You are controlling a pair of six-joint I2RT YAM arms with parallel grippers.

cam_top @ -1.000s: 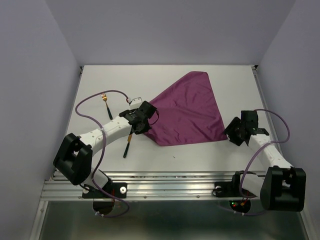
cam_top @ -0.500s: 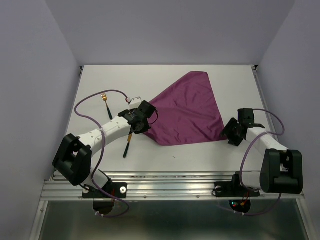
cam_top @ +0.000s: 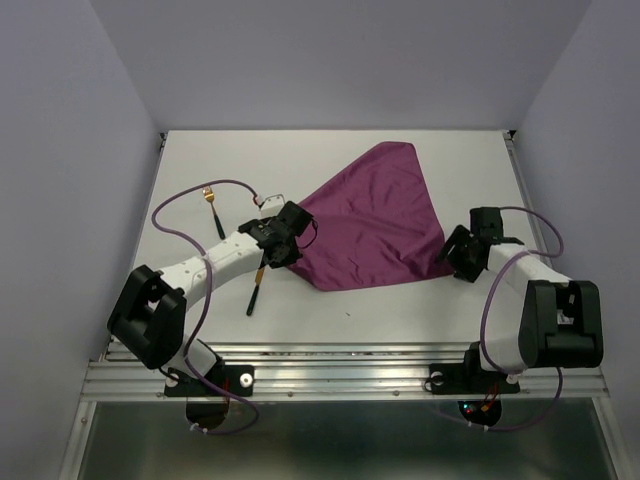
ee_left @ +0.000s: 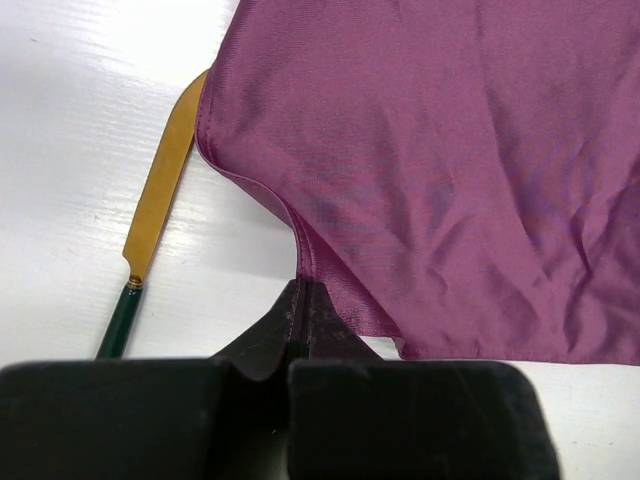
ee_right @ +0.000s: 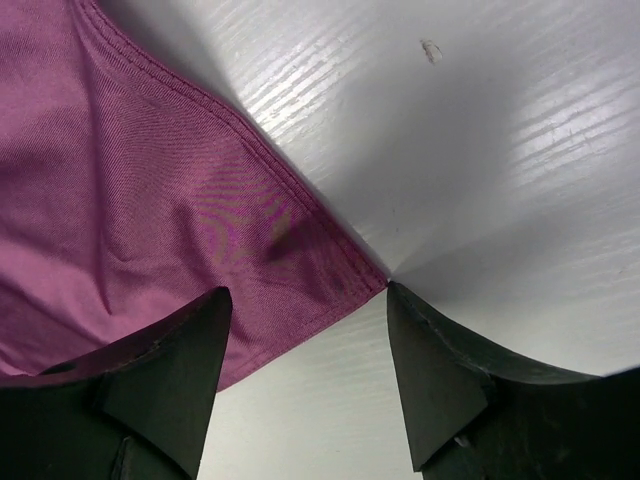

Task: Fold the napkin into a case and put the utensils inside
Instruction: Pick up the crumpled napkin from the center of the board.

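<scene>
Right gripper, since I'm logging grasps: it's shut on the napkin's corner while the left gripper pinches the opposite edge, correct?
No: the right gripper is open, straddling the corner of the napkin, per the right wrist view. The left gripper pinches the opposite edge.

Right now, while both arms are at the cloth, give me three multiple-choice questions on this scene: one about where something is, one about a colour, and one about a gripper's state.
1. Where does the fork lie?
A) on the table, left of the napkin
B) on the napkin
C) hanging off the table's edge

2. What colour is the napkin?
A) green
B) white
C) plum purple

3. How does the right gripper stand?
A) shut on the fork
B) open, jaws either side of the napkin's corner
C) shut, empty

Answers:
1. A: the top view shows it on bare tabletop, apart from the cloth.
2. C: every view shows purple cloth.
3. B: its wrist view shows spread fingers flanking the corner.
</scene>
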